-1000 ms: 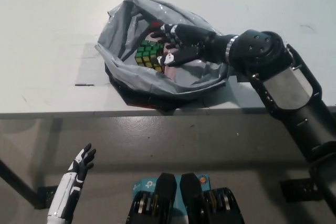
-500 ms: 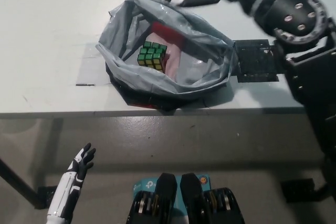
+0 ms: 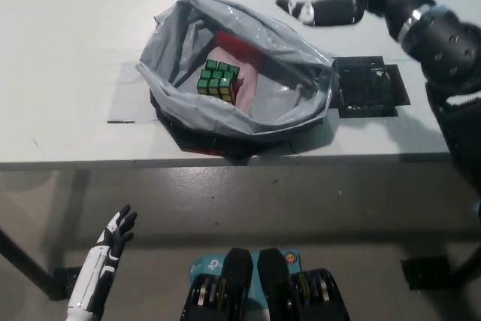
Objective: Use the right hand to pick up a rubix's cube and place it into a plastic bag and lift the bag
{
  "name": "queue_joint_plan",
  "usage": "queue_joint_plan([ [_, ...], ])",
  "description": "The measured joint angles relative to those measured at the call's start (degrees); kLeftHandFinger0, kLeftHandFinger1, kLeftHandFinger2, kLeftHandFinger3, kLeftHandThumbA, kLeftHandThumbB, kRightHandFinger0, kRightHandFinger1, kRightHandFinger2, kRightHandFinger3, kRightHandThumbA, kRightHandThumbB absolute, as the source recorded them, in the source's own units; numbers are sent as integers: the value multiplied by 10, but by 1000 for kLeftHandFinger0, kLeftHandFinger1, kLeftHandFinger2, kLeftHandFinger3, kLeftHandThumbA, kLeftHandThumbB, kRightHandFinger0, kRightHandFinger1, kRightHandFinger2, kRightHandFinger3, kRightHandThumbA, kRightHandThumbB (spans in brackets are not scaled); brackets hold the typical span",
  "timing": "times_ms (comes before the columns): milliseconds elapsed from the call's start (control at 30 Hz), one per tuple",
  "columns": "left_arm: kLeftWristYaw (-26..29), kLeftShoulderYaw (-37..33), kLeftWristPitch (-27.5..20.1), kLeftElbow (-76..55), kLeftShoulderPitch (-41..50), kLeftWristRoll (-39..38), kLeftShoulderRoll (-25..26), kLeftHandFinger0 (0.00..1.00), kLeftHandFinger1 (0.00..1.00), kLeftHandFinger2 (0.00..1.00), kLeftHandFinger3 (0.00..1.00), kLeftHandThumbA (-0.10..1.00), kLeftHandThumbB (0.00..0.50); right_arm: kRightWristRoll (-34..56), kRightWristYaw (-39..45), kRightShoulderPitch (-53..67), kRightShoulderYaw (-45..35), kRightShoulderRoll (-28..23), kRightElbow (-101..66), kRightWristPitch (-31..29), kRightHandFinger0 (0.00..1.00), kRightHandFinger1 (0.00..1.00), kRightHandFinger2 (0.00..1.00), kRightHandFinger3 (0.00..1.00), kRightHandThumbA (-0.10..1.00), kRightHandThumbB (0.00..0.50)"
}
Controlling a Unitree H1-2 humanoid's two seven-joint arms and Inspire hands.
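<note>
L hand (image 3: pixel 116 232) rests low at lower left, below the desk (image 3: pixel 68 50) edge, fingers apart, holding nothing. Desk front edge runs across the mid picture.

On the desk, near the edge: grey plastic bag (image 3: pixel 173 92), mouth wide open, rim standing up around a hollow. Dark base shows under its near side. Cube (image 3: pixel 218 80) sits inside the bag, left of centre, green face up, yellow side facing the near edge, w/ a red patch (image 3: pixel 239 44) of sth under the bag film behind it. Nothing touches the cube.

Right of the bag, just beside its rim: flat black square patch (image 3: pixel 368 86) on the desk. A grey tape-like rectangle (image 3: pixel 128 99) lies on the desk at the bag's left.

Farther back: R hand (image 3: pixel 319 11) above the desk beyond the bag's far-right rim, clear of bag and cube, holding nothing; fingers stretched toward picture left, apparently apart but blurred. R arm (image 3: pixel 443 43) comes in from the right edge.
</note>
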Motion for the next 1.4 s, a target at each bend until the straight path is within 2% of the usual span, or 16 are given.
queue_joint_plan([
  [100,0,0,0,0,0,0,0,1000,1000,1000,1000,1000,337,-15,-5,26,6,0,17,-5,1000,1000,1000,1000,704,455],
  [200,0,0,0,0,0,0,0,1000,1000,1000,1000,1000,344,-18,-6,42,7,0,25,-6,1000,1000,1000,1000,735,441],
  [367,0,0,0,0,0,0,0,1000,1000,1000,1000,1000,343,-24,-8,54,11,0,32,-13,1000,1000,1000,1000,781,484],
  [500,0,0,0,0,0,1,0,1000,1000,1000,1000,1000,351,-33,-10,54,19,2,34,-17,1000,1000,1000,1000,777,485],
  [533,0,0,0,0,0,1,0,1000,1000,1000,1000,1000,350,-36,-11,54,21,2,35,-17,1000,1000,1000,1000,711,464],
  [633,0,0,0,0,0,2,0,1000,1000,1000,1000,1000,360,-50,-17,54,30,3,44,-18,1000,1000,1000,1000,704,466],
  [800,0,0,0,0,0,3,0,1000,1000,1000,1000,1000,340,-80,-35,54,41,2,81,-21,1000,1000,1000,1000,695,481],
  [1067,0,0,-1,1,0,3,0,1000,1000,1000,1000,1000,345,-122,-65,54,50,-2,119,-28,1000,1000,1000,1000,659,472],
  [1400,0,0,-1,1,0,6,0,1000,1000,1000,1000,1000,359,-155,-100,42,59,-2,174,-32,1000,1000,1000,1000,704,479],
])
